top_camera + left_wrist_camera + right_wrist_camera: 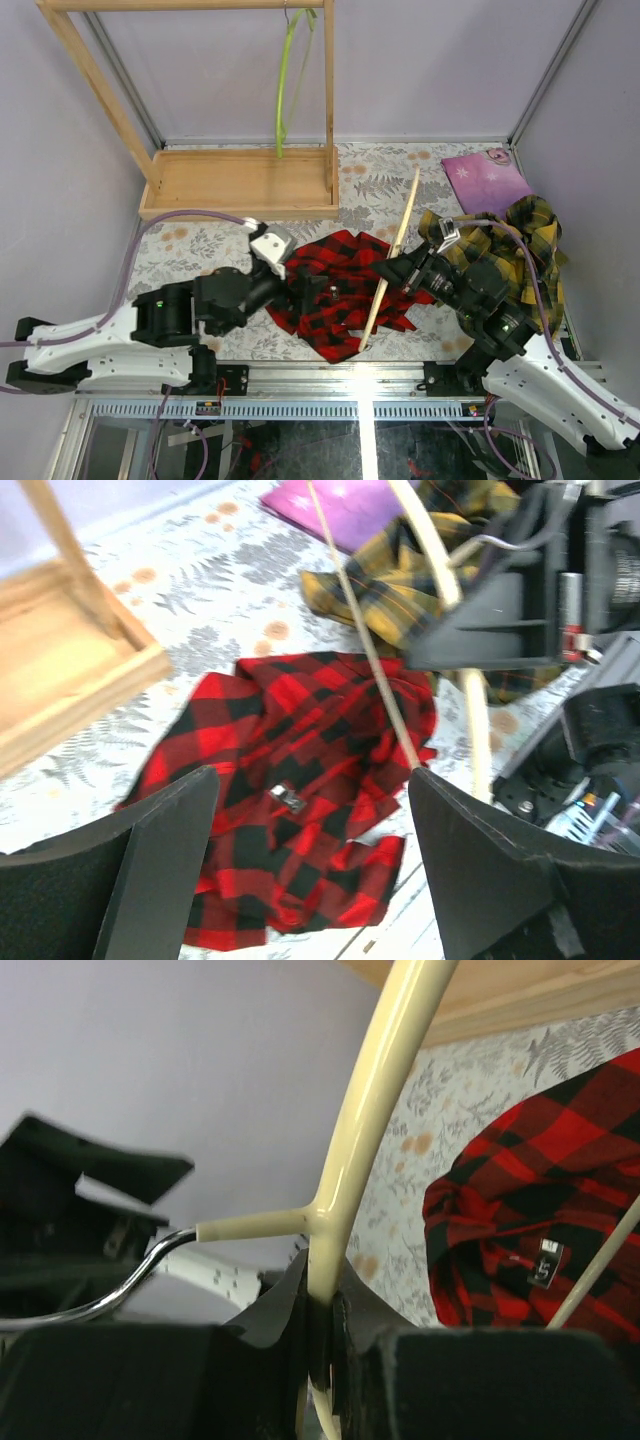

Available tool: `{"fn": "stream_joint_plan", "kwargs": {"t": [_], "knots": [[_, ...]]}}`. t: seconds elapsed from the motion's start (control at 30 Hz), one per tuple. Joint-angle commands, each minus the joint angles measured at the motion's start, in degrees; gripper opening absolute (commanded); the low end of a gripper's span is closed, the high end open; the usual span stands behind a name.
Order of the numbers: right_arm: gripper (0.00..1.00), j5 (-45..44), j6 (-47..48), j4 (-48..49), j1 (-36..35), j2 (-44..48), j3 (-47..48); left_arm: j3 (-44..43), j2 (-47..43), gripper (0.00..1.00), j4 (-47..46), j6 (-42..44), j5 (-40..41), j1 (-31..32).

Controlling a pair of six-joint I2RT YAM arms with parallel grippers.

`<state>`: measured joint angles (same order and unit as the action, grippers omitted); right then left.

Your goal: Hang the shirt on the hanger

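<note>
- The shirt [335,285] lies in a crumpled heap on the counter [190,245], in the lower middle of the top view.
- The hanger [398,245] slants across the shirt's right side. No part of the shirt hangs on it yet, so I think most of the job is still to do.
- The right gripper [322,1305] is clenched on the hanger, just below where the hook joins.
- The left gripper [312,780] is spread wide above the shirt and holds nothing.
- A yellow shirt [515,235] lies to the right, touching the red one.
- Hard to tell: where the collar and sleeves are in the heap, and whether the hanger's low end touches the cloth.
- The hook's tip is cut off in the right wrist view.
- The right wrist view is blurry at its left.
</note>
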<state>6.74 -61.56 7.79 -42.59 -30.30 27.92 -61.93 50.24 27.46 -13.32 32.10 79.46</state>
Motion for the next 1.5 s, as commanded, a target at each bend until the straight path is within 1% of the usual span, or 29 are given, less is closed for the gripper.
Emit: {"fn": "stream_joint_plan", "kwargs": {"t": [0.0, 0.07, 0.17, 0.3, 0.53, 0.6, 0.7, 0.87, 0.97, 1.07, 1.23, 1.3, 1.47], "knots": [[0.00, 13.75, 13.94, -12.41, 0.19, -1.32, 9.36, 0.12, -6.17, 0.77, 1.33, 11.57, 7.88, 0.24], [0.00, 16.36, 20.60, -19.42, 0.16, -2.91, 12.89, 1.38, -9.15, 0.77, -1.55, 15.78, 7.87, 0.26], [0.00, 19.88, 28.07, -27.98, 0.15, -5.70, 17.66, 2.84, -12.65, 0.76, -5.00, 22.60, 7.69, 0.24], [0.00, 24.57, 36.37, -35.90, 0.19, -9.61, 23.32, 2.80, -13.24, 0.76, -5.76, 31.79, 2.62, 0.21], [0.00, 37.30, 45.57, -43.16, 0.14, -18.11, 31.19, 2.08, -9.81, 0.70, -4.89, 47.08, -9.20, 0.32], [0.00, 40.00, 47.57, -44.77, 0.15, -20.77, 32.84, 2.21, -8.84, 0.68, -4.79, 51.91, -11.57, 0.25], [0.00, 42.67, 50.80, -46.98, 0.14, -24.05, 35.32, 2.18, -7.26, 0.67, -4.96, 57.48, -13.08, 0.23], [0.00, 47.04, 54.10, -48.90, 0.14, -28.63, 38.86, 1.11, -4.58, 0.65, -4.36, 63.02, -14.67, 0.24], [0.00, 49.21, 56.50, -51.15, 0.18, -30.35, 40.72, 0.43, -3.17, 0.61, -2.87, 65.11, -15.87, 0.18], [0.00, 51.27, 59.01, -53.68, 0.14, -31.64, 42.08, 0.43, -2.16, 0.54, -0.85, 67.76, -16.90, 0.21], [0.00, 53.62, 61.78, -57.50, 0.14, -32.61, 43.05, 0.68, -1.23, 0.51, -0.99, 69.77, -16.05, 0.28], [0.00, 53.51, 62.24, -58.45, 0.10, -32.67, 43.13, 0.67, -0.80, 0.50, -1.10, 70.90, -15.76, 0.21], [0.00, 54.93, 61.26, -57.29, -0.19, -32.38, 42.44, 0.38, 0.97, 0.47, -1.31, 73.49, -15.81, 0.21]]}}
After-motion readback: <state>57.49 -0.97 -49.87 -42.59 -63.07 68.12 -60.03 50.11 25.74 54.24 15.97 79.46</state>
